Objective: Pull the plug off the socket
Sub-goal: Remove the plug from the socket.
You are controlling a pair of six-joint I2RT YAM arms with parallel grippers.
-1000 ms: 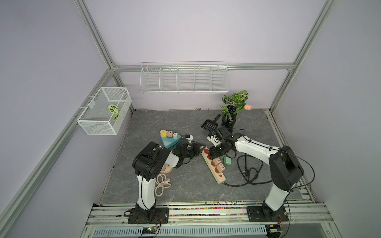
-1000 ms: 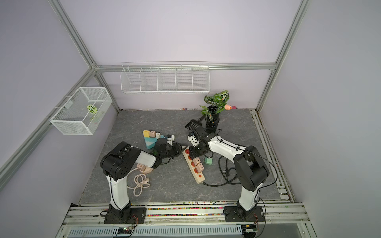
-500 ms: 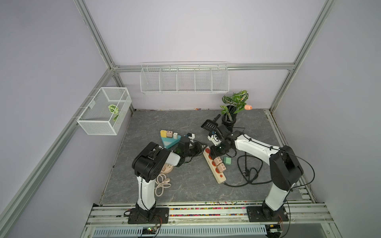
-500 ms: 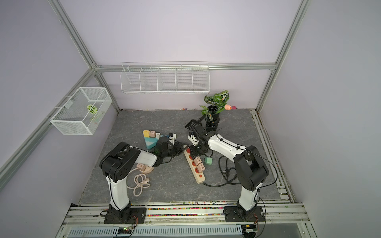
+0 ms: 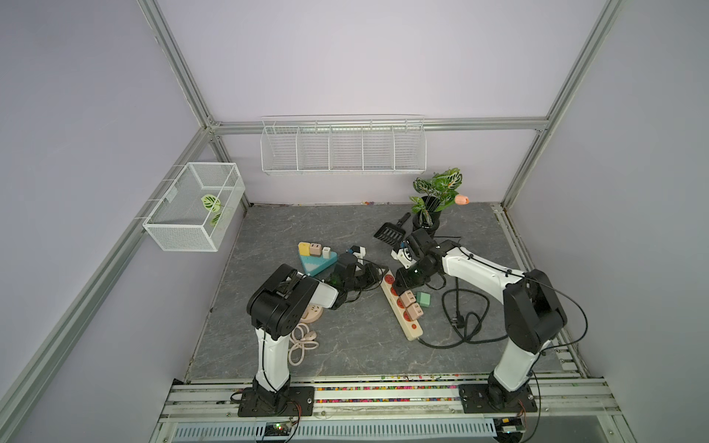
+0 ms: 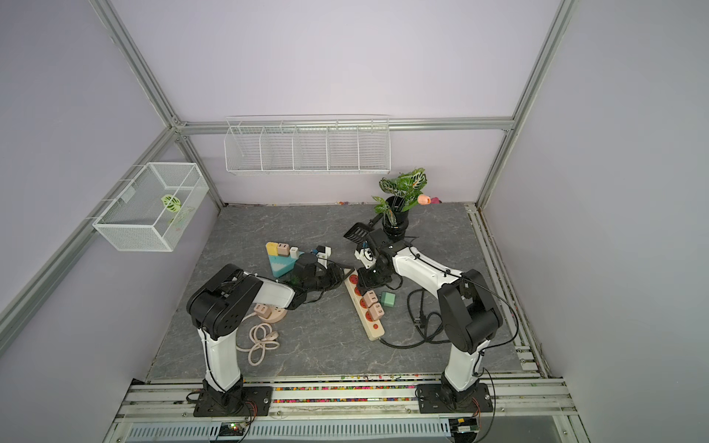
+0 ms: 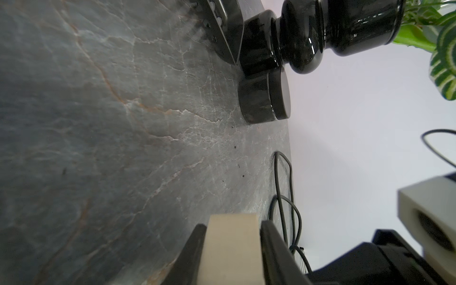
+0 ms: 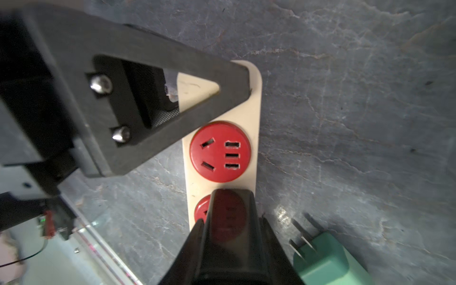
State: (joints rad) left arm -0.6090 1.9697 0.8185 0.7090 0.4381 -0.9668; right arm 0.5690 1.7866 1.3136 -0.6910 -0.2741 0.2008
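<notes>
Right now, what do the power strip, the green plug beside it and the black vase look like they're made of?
Power strip: likely plastic, matte cream body, red socket faces. Green plug: smooth mint plastic, probably, with metal prongs. Black vase: glossy, sharp highlights; glazed ceramic or glass, cannot tell.

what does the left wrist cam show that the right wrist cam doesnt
Only the left wrist view: the black vase, striped leaves and black cable loops.
Only the right wrist view: the red sockets and the green plug, lying loose with bare prongs on the grey table.
Both: the table, and the left hand clamped on the end of the cream power strip.
</notes>
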